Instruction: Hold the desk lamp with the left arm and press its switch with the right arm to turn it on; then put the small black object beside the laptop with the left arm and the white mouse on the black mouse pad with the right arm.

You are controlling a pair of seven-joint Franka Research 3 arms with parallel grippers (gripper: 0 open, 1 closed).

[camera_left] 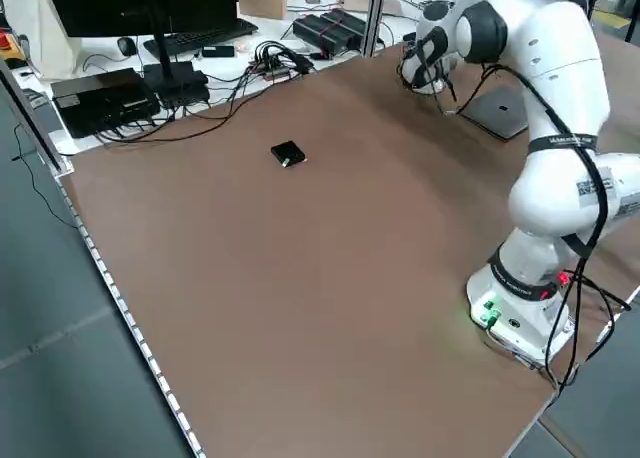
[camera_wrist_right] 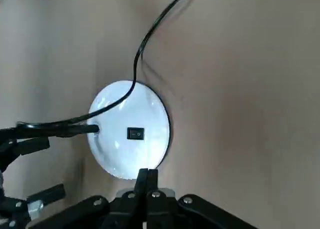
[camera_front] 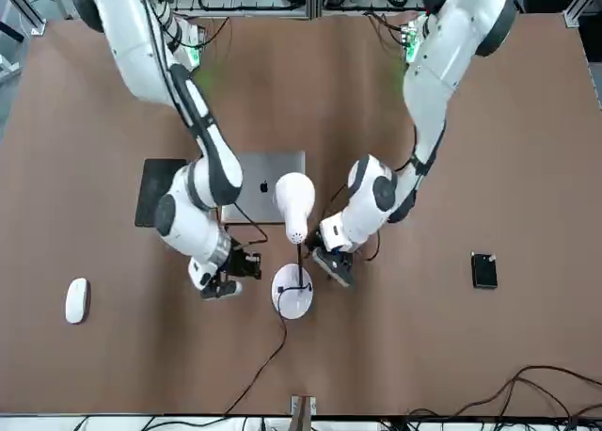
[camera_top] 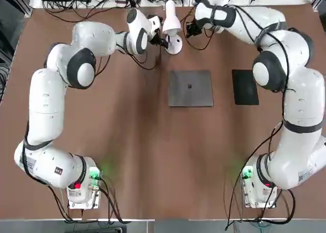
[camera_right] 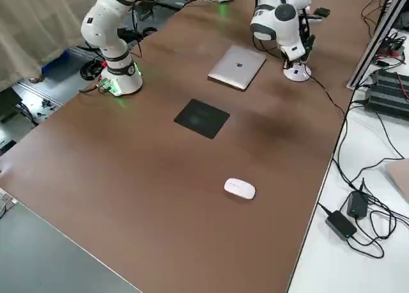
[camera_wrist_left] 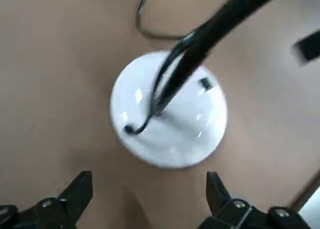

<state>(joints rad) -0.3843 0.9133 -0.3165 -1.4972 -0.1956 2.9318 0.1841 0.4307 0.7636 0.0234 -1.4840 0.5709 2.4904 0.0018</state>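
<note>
With the desk lamp (camera_front: 294, 203) near the middle of the worktop's (camera_front: 395, 346) far edge, I'd steady its stem (camera_front: 300, 262) with my spread left gripper (camera_wrist_left: 149, 180), then press my clenched right gripper (camera_wrist_right: 147, 174) squarely onto the switch (camera_wrist_right: 135, 133).

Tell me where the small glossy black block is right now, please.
In the front view, the small black block lies toward the right, on the robot's left side of the table, out beyond the left gripper.
</note>
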